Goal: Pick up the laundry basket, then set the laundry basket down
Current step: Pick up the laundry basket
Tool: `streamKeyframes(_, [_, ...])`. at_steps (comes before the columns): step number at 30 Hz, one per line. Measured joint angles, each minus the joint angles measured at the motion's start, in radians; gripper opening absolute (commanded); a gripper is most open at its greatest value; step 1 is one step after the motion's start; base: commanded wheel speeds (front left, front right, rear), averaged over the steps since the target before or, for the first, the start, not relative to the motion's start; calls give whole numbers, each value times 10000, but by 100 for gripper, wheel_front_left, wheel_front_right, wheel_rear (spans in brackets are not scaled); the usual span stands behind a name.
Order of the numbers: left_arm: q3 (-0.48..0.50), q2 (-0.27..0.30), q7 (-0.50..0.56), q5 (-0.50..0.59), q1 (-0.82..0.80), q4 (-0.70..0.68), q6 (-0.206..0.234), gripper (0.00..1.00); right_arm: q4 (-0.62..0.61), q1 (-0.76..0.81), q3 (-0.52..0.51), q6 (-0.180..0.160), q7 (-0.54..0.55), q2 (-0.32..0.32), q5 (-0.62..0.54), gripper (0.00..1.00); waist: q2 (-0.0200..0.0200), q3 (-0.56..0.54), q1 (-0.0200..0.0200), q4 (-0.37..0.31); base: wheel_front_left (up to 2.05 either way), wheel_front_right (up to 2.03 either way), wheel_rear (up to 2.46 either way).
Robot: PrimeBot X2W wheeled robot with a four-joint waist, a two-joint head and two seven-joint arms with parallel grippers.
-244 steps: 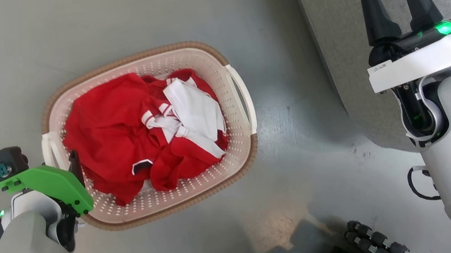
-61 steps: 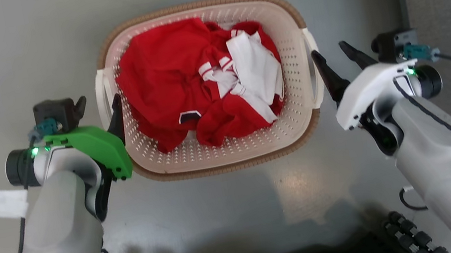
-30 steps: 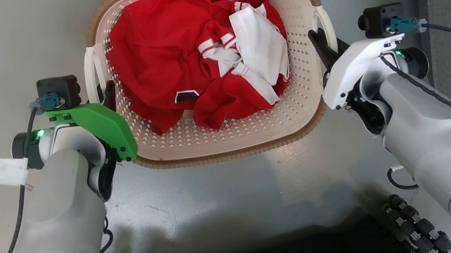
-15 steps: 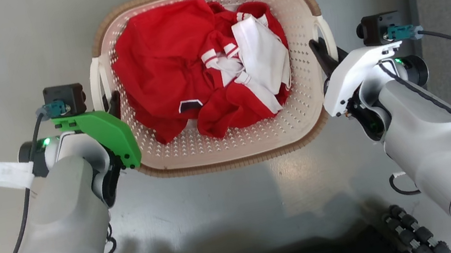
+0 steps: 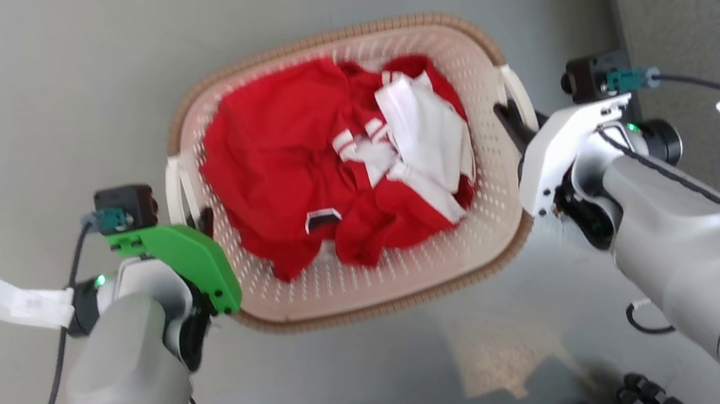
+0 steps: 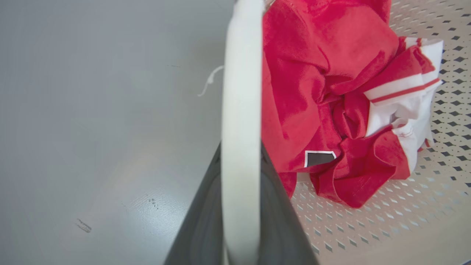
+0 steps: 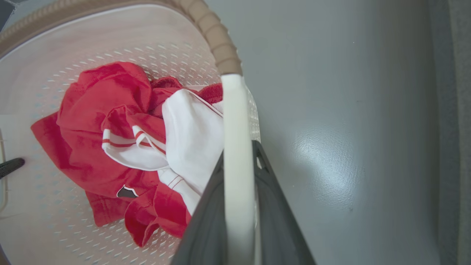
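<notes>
Change: the whole head view has shifted since half a second ago; the laundry basket (image 5: pixel 331 35) shows lower, and the grips are unchanged.
Left hand (image 5: pixel 196 220): clamped on the left handle (image 6: pixel 241 129), one finger on either side.
Right hand (image 5: pixel 518 122): clamped on the right handle (image 7: pixel 237 165).
Basket: between both hands, over the grey floor (image 5: pixel 17 107); cannot tell if it touches.
Contents: red and white clothes (image 5: pixel 342 183).

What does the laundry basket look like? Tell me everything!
The laundry basket is cream plastic with little holes, rounded, with a brown woven-look rim. Crumpled red and white clothes lie inside. The left end effector grips one white side handle, the right end effector the other. It is upright over grey floor.
</notes>
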Motion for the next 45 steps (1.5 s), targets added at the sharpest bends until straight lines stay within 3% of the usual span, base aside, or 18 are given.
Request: streamKeyframes(45, [-1429,-73,3083,-2136,2809,353,2,0,706,2416,1766,0,2861,56,1645,0,-1,-5902,-1,-23,0,0,0])
